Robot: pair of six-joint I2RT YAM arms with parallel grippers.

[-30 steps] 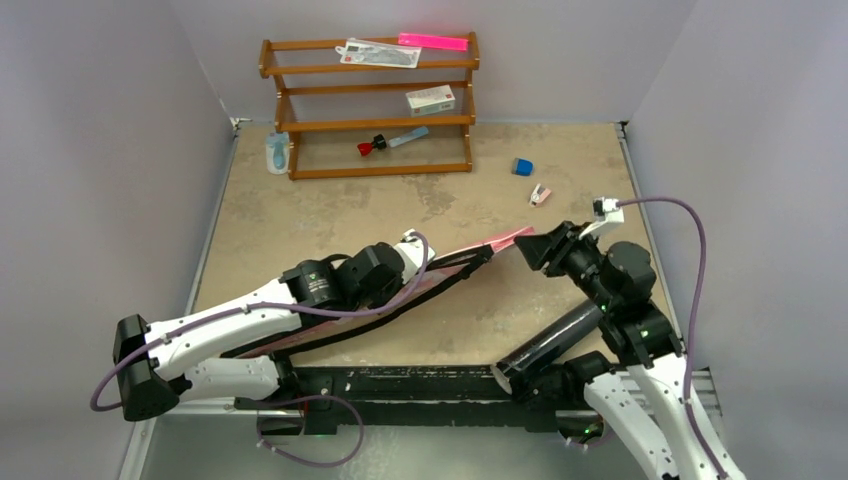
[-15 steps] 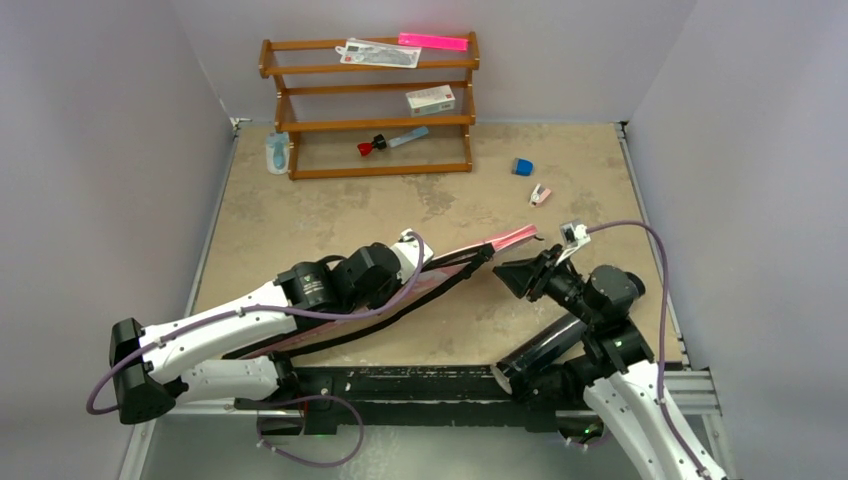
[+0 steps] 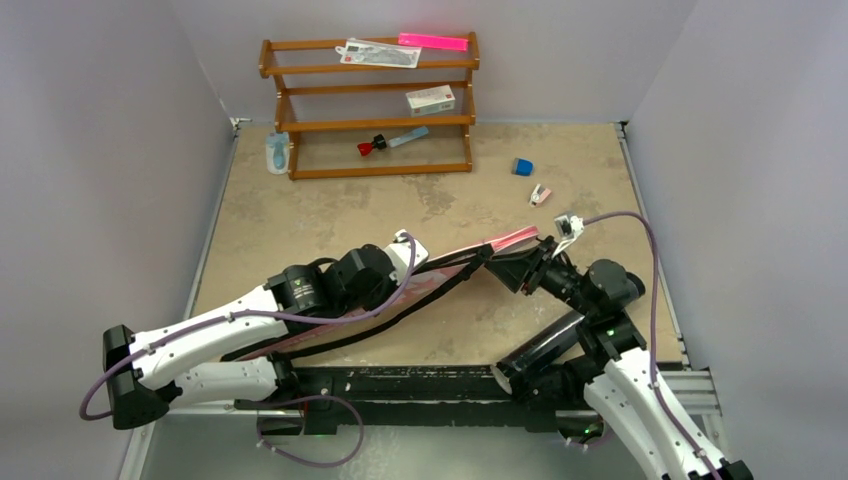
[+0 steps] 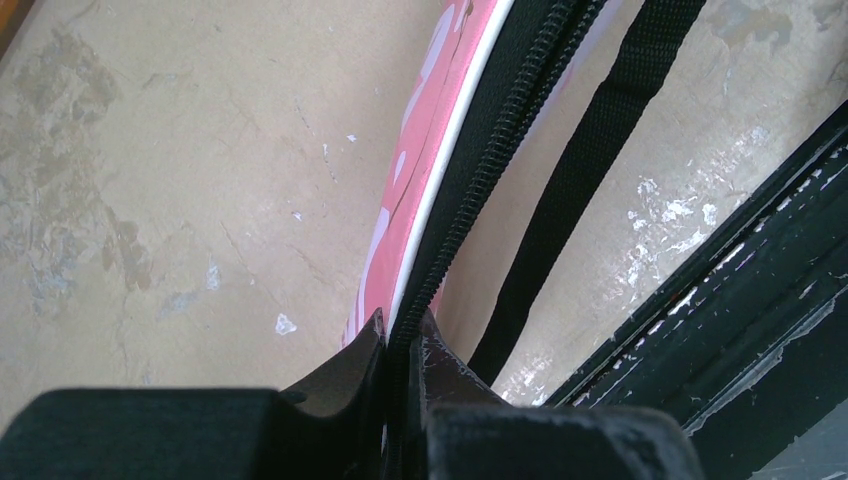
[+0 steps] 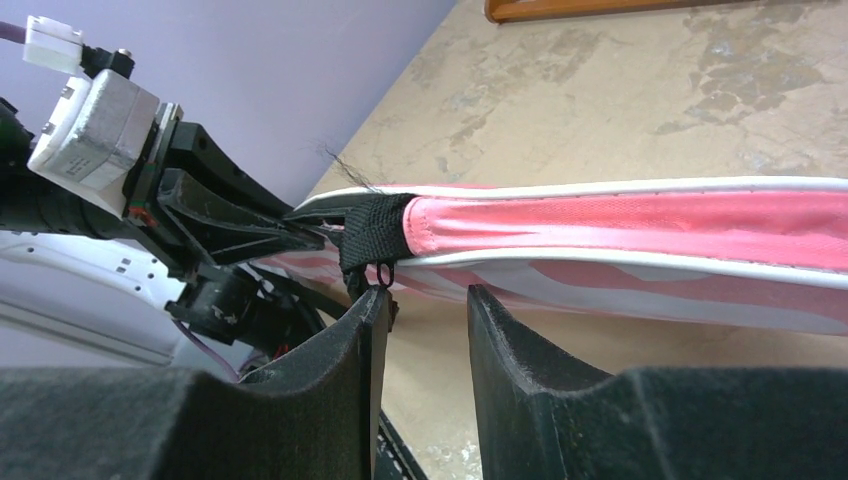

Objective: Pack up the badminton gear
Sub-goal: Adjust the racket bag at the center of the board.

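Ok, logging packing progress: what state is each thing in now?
Large pink fabric racket bag: up on edge, pinched at its zip.
Left gripper: shut on the bag's zip edge.
Right gripper: open, at the bag's black end tab.
Long black tube: lying beside the right arm.

Top view: left arm (image 3: 250, 310) covers much of the racket bag's (image 3: 512, 239) near half. Right arm (image 3: 612, 300) hides part of the black tube. Bag contents aren't visible in any view. Left wrist: bag runs out the top edge. Right wrist: bag cut off at the right edge. Can't tell if the zipper pull (image 5: 383, 272) touches the right gripper (image 5: 427, 297). White box (image 3: 431, 100) label is unreadable.
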